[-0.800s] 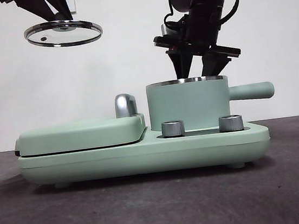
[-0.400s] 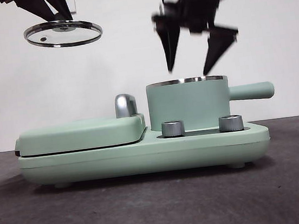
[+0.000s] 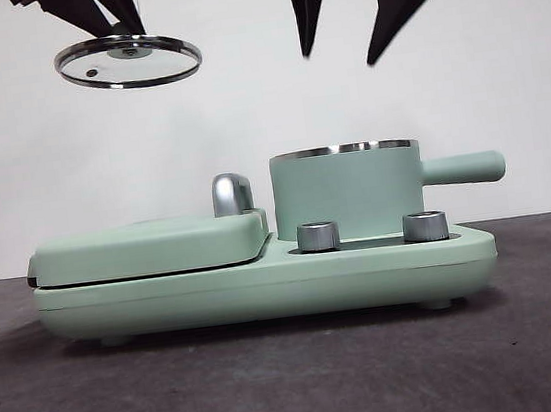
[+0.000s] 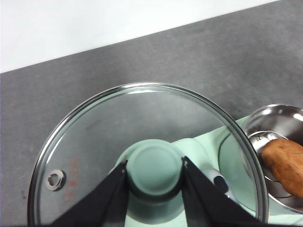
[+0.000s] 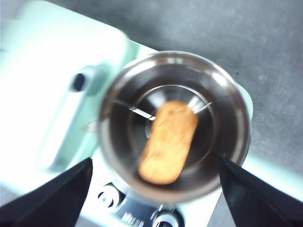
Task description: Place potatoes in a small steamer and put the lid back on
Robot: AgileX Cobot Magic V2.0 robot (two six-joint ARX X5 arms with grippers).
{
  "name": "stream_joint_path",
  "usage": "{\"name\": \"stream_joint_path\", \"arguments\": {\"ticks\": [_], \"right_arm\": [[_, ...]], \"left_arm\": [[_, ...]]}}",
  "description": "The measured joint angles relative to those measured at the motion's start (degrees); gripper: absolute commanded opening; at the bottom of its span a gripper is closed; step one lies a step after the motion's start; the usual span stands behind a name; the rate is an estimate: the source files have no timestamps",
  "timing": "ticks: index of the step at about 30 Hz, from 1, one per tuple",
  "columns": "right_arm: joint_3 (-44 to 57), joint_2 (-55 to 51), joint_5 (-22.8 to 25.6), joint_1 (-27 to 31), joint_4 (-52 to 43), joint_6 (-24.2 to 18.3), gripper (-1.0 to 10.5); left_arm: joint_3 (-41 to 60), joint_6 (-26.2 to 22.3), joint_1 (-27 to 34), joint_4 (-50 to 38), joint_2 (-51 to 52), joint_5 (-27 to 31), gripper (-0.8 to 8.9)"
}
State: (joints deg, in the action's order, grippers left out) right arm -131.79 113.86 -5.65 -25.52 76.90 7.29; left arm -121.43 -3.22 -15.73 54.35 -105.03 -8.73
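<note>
The potato [image 5: 169, 142] lies inside the small steamer [image 3: 346, 192], a mint-green pot with a silver rim and a side handle. It is also visible in the left wrist view, the potato [image 4: 286, 165] resting in the steamer [image 4: 277, 113]. My right gripper [image 3: 340, 57] hangs open and empty well above the pot; in its wrist view the right gripper [image 5: 155, 161] has its jaws spread wide. My left gripper [image 3: 117, 24] holds the glass lid [image 3: 127, 61] high at the upper left, over the grill plate. The left gripper [image 4: 155, 165] is shut on the lid's [image 4: 94, 142] mint-green knob.
The steamer stands on a mint-green appliance base [image 3: 265, 288] with two silver dials [image 3: 319, 237] in front. A flat hinged grill cover [image 3: 150, 246] with a chrome handle [image 3: 232, 193] lies left of the pot. The pot's handle [image 3: 467, 167] sticks out to the right.
The right gripper has risen from the pot's rim to high above it, open and empty. The left gripper and lid have shifted slightly to the right.
</note>
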Motion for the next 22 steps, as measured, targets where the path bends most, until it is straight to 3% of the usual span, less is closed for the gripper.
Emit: {"name": "stream_joint_path", "arguments": {"ticks": [7,17,22], "right_arm": [[12.1,-15.5,0.1,-3.2,0.0,0.0,4.2],[42.4,-43.6,5.5,-10.9,0.0,0.2,4.2],[59.0,-59.0,5.5,-13.1,-5.6,4.2,4.2]], "left_arm": [[0.0,0.0,-3.1,0.4,0.0,0.0,0.10],[0.0,-0.1,-10.4,0.9,0.0,0.0,0.10],[0.0,-0.2,-14.6,-0.1,-0.3,0.0,0.10]]}}
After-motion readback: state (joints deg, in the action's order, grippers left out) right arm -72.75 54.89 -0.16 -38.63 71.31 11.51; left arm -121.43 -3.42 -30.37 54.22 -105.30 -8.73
